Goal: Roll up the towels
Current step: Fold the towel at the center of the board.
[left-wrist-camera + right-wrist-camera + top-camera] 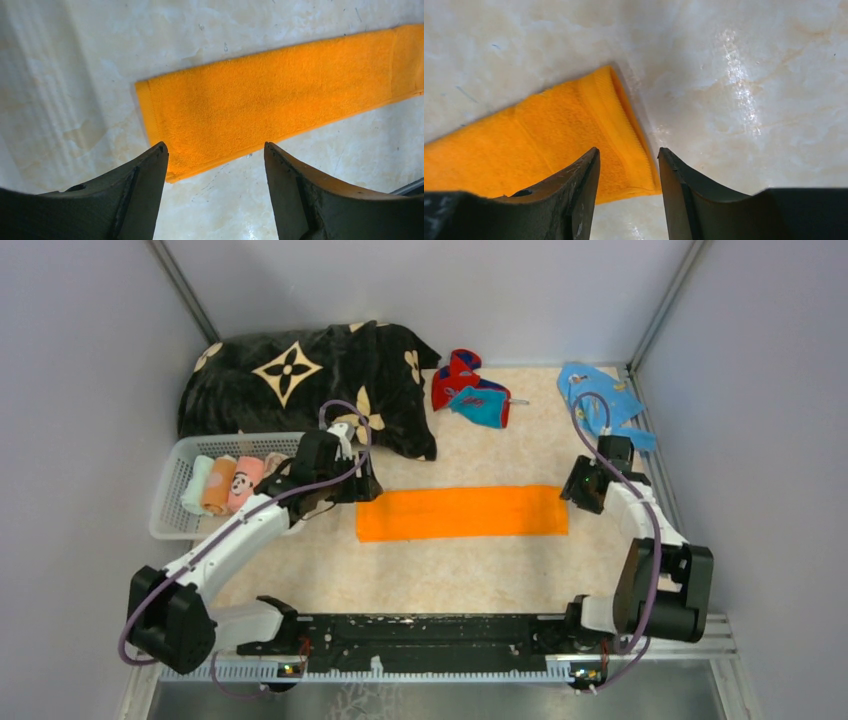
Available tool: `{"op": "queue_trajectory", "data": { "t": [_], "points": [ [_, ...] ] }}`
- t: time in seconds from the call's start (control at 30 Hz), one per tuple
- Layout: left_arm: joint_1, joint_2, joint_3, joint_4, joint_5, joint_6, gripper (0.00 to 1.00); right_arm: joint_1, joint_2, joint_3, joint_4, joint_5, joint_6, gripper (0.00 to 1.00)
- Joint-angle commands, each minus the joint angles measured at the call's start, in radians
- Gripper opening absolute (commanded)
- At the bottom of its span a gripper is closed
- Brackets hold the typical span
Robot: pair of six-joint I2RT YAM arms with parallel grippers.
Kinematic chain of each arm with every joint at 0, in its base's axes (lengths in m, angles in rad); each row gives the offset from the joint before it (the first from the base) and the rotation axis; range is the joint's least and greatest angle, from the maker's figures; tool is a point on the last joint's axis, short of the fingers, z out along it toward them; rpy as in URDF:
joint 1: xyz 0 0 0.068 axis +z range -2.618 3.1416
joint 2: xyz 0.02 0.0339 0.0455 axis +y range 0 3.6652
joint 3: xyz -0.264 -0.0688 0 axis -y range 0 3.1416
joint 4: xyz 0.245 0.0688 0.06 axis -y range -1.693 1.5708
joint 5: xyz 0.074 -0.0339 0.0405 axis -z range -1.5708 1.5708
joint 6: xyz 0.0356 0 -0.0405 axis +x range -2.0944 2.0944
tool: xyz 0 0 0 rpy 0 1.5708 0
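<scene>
Jaws stand spread on both arms, with nothing pinched between them. The orange towel lies flat as a long folded strip in the middle of the table, running from 9 to 3 o'clock. The left gripper is over its 9 o'clock end, and the right gripper straddles its 3 o'clock end. Whether the right one touches the cloth cannot be told. At 9 o'clock a white basket holds rolls side by side: the pale green roll, the orange roll and the pink panda roll. The black blanket lies at 11 o'clock, the red-and-teal towel at 12 and a blue cloth at 2.
</scene>
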Motion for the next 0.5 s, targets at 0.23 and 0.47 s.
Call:
{"op": "queue_trajectory", "data": {
  "t": [0.23,0.47],
  "points": [
    [0.032,-0.195,0.060,-0.089,-0.150,0.198,0.80,0.106,0.193,0.105,-0.067,0.139,-0.057,0.46],
    [0.049,-0.189,0.019,-0.059,-0.115,0.201,0.80,0.119,0.308,0.091,-0.151,0.152,-0.037,0.40]
  ]
}}
